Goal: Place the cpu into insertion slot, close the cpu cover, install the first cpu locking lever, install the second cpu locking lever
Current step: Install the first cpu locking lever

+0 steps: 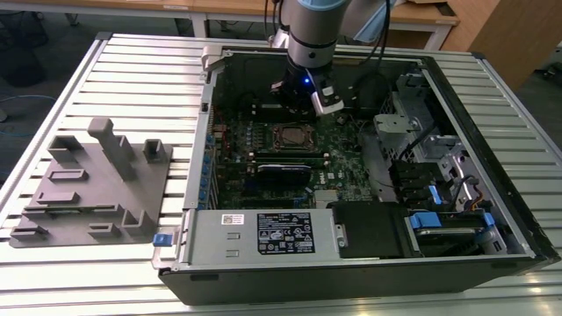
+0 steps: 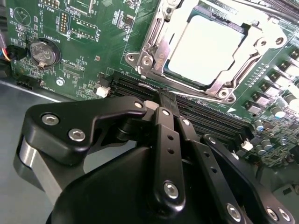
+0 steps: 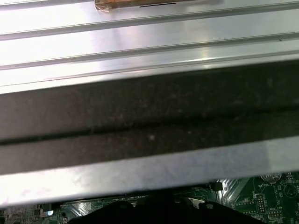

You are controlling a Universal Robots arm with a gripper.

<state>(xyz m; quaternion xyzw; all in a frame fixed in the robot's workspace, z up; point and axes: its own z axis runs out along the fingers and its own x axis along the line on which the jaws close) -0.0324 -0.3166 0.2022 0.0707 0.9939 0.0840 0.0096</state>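
Above the slatted metal table (image 1: 131, 66), the clenched end effector (image 2: 164, 96) hovers near the cpu (image 2: 208, 46).

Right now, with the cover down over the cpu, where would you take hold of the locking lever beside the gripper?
Likely the locking lever's free end, a thin silver wire along the cpu cover's edge, next to the memory slots. It lies low on the board, so bring the gripper from above, straddling the wire across its length.
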